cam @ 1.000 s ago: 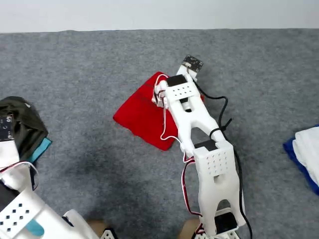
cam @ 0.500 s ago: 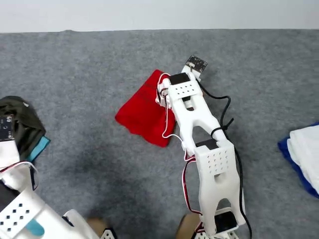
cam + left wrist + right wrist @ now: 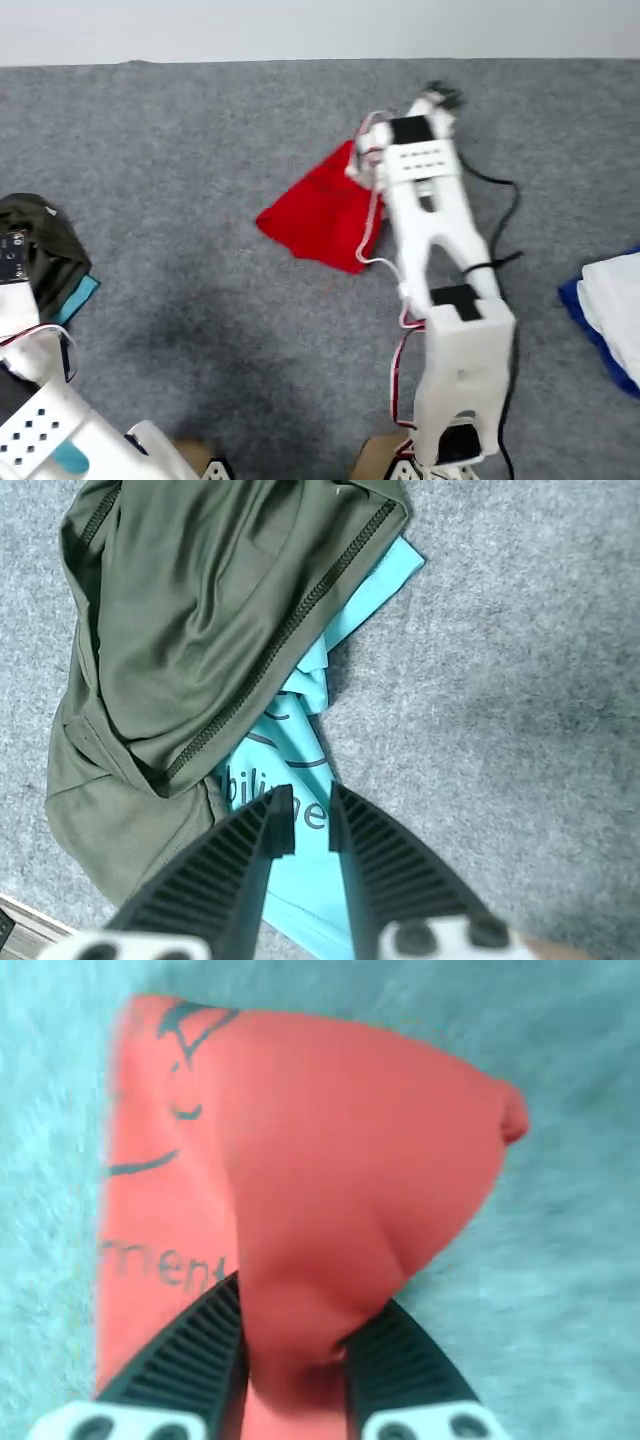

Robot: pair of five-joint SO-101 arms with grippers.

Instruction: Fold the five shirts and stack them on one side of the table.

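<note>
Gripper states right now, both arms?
Left gripper: closed or nearly so, empty, above the teal shirt.
Right gripper: closed on the red shirt.

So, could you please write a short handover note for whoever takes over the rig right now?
Left pincer: shut, empty, above the teal shirt.
Right pincer: shut on the red shirt, pinching one edge of it near the middle of the work area.
The olive shirt lies crumpled over the teal one, by the left arm.
Done: the white shirt is stacked on the blue shirt on the right arm's side.
Left: stack the red shirt, then fold and stack the olive and teal ones.
</note>
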